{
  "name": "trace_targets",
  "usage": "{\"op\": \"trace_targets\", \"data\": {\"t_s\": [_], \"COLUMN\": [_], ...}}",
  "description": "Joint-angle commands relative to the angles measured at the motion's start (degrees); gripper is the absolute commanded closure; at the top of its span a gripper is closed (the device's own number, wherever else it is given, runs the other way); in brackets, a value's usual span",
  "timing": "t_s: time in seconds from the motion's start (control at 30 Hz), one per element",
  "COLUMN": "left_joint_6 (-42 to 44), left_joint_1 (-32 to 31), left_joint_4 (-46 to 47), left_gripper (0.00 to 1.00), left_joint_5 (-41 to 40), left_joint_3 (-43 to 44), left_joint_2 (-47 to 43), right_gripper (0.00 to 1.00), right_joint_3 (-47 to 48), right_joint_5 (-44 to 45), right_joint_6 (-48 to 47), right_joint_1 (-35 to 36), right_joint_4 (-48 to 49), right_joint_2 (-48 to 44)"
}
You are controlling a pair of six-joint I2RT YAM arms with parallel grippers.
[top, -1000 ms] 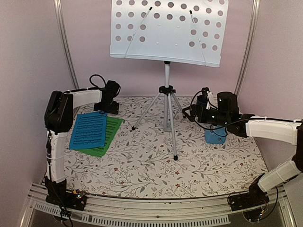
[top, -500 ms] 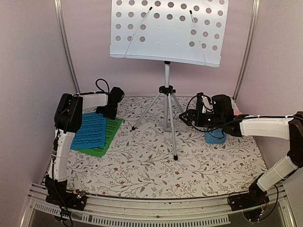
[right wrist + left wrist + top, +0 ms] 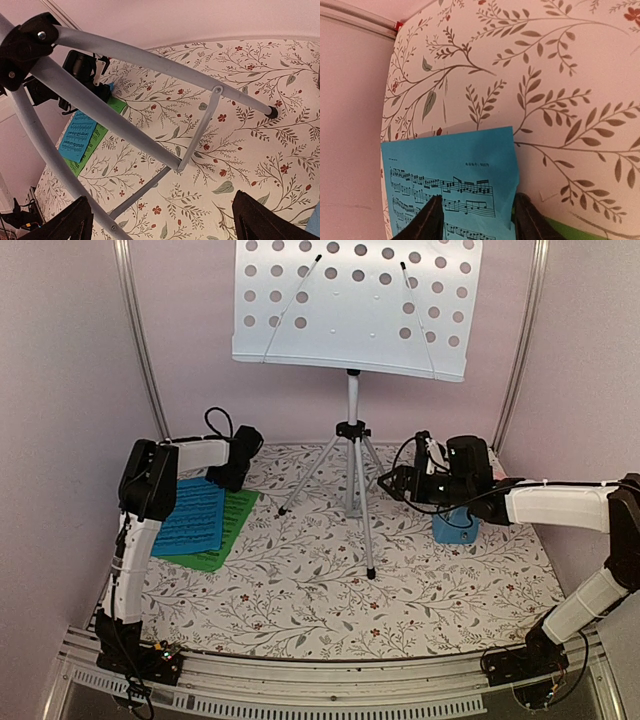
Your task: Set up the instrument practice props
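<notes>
The pale perforated music stand (image 3: 355, 305) stands on its silver tripod (image 3: 352, 470) at the back centre. A blue music sheet (image 3: 190, 518) lies flat on a green sheet (image 3: 228, 530) at the left. My left gripper (image 3: 225, 480) is down at their far end. In the left wrist view its fingers straddle the blue sheet's (image 3: 455, 170) far right corner, still apart, with the sheet's edge curled against the right finger (image 3: 527, 220). My right gripper (image 3: 395, 480) hangs wide open beside the tripod legs (image 3: 125, 55), holding nothing. The blue metronome (image 3: 455, 528) sits under the right arm.
Pink walls close in the left, back and right sides, with metal posts (image 3: 140, 340) in the back corners. A floral cloth (image 3: 320, 590) covers the table. The tripod's front leg (image 3: 366, 540) reaches toward the middle. Cables loop off both wrists.
The left gripper has lowered slightly at the sheets' far end, and its jaws have narrowed around the blue sheet's corner. The right gripper has moved left, closer to the tripod.
</notes>
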Motion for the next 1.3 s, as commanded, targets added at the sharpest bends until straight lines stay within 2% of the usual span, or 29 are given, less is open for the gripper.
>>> {"op": "trace_targets", "data": {"t_s": [0.0, 0.2, 0.33, 0.67, 0.83, 1.0, 1.1, 1.27], "left_joint_6": [-0.1, 1.1, 0.3, -10.0, -15.5, -31.1, -40.3, -58.8], "left_joint_1": [1.2, 1.8, 1.4, -3.3, -10.3, -17.1, -22.2, -29.0], "left_joint_4": [0.2, 0.9, 3.6, 6.6, 7.7, -1.5, -3.4, -17.3], "left_gripper": [0.55, 0.73, 1.00, 1.00, 1.00, 1.00, 1.00, 1.00], "left_joint_5": [-0.9, -2.0, -2.3, -2.0, -4.6, -5.1, -4.5, -5.2], "left_joint_3": [0.0, -0.4, -4.1, -22.1, -33.5, -38.6, -41.0, -36.6], "left_joint_2": [1.1, 0.7, -5.1, -31.4, -43.6, -53.2, -57.8, -57.7], "right_gripper": [0.01, 0.01, 0.01, 0.01, 0.01, 0.01, 0.01, 0.01], "right_joint_3": [1.9, 1.4, 0.3, -6.0, -7.0, -8.7, -7.7, -4.7], "right_joint_5": [-1.0, -0.9, -2.7, -8.0, -11.2, -6.3, -2.5, 3.6], "right_joint_6": [-0.2, -0.4, -0.7, 0.4, 0.3, 0.1, 1.8, 6.0], "right_joint_1": [-0.4, -0.4, -0.5, -0.4, 0.4, 5.7, 9.1, 15.6], "right_joint_4": [0.2, -0.1, 0.2, 5.9, 6.7, 9.4, 10.0, 9.6], "right_joint_2": [-0.6, -2.2, -3.6, -10.6, -12.5, -14.4, -13.0, -8.9]}}
